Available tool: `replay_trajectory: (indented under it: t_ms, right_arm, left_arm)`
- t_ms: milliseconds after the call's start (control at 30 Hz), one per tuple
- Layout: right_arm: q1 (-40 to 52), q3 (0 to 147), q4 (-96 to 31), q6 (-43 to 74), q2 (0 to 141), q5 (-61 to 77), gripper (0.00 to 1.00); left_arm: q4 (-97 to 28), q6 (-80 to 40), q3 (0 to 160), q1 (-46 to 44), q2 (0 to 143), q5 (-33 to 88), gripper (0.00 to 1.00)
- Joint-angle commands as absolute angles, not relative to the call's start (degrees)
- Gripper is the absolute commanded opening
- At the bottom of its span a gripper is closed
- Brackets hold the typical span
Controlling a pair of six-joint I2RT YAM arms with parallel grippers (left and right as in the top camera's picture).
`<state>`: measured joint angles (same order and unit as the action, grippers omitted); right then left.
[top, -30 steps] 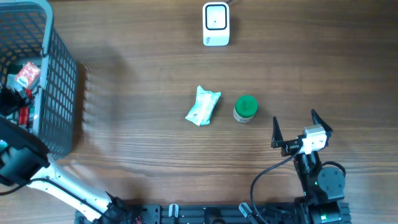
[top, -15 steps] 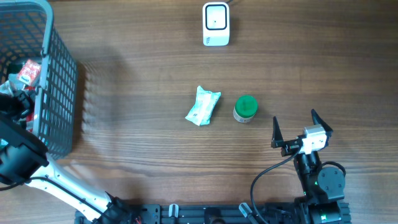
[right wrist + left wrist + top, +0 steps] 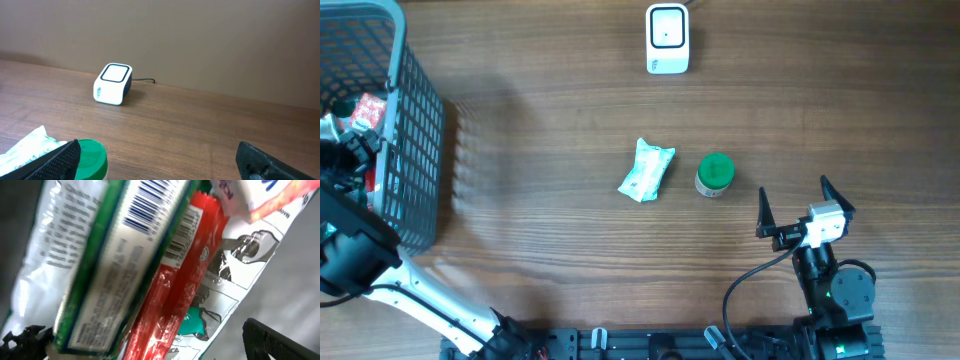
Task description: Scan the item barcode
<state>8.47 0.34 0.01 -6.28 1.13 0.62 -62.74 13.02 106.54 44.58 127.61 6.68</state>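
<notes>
1. This looks like a mock shop checkout set up on a bench.
2. A white barcode scanner with a cable stands on the wooden table.
3. A grey plastic shopping basket holds packaged goods. A green-edged packet and a red packet carry printed barcodes.
4. A plain beige wall backs the table.

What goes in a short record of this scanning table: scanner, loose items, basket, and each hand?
scanner: white, far side of table, untouched
loose items: white packet beside green-lidded jar, apart, mid-table
basket: grey, at the table's left, holding packets
left hand: open, inside the basket above a red packet
right hand: open, empty, short of the jar
</notes>
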Motion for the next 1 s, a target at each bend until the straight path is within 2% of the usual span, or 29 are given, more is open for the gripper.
replay_trajectory:
  t_ms: [0,200,300,367,500,533,633,700,800,967]
  right_arm:
    - [8.49,0.30,0.30,-6.02,1.19,0.95,1.00]
    - [8.49,0.30,0.30,-6.00,1.19,0.95,1.00]
    - [8.49,0.30,0.30,-6.02,1.19,0.95,1.00]
    - [8.49,0.30,0.30,-6.02,1.19,0.95,1.00]
    - [8.49,0.30,0.30,-6.00,1.19,0.97,1.00]
    - [8.49,0.30,0.30,-6.02,1.19,0.97,1.00]
    - [8.49,0.30,0.30,-6.00,1.19,0.95,1.00]
    - [8.49,0.30,0.30,-6.02,1.19,0.97,1.00]
    - [8.49,0.30,0.30,-6.02,1.19,0.95,1.00]
    - [8.49,0.30,0.27,-6.02,1.19,0.97,1.00]
  left_arm:
    - [-60.47,13.76,106.17,44.47,125.25,4.60,1.00]
    - [-59.35,14.83,106.17,44.47,125.32,4.60,0.99]
    - [-60.27,14.76,106.10,44.36,125.36,4.67,0.89]
    - [-61.25,14.76,106.10,43.99,125.36,4.84,0.76]
    - [-63.90,14.57,106.10,42.65,125.36,4.86,0.72]
    - [-64.60,14.55,106.10,42.24,125.34,4.86,0.73]
    - [-65.65,14.57,106.13,41.08,125.34,3.92,0.91]
    - [-65.65,14.57,106.13,40.21,125.12,0.84,1.00]
    - [-64.88,14.59,106.17,39.18,124.40,-5.04,1.00]
    - [-62.08,14.61,106.24,38.68,123.15,-6.11,1.00]
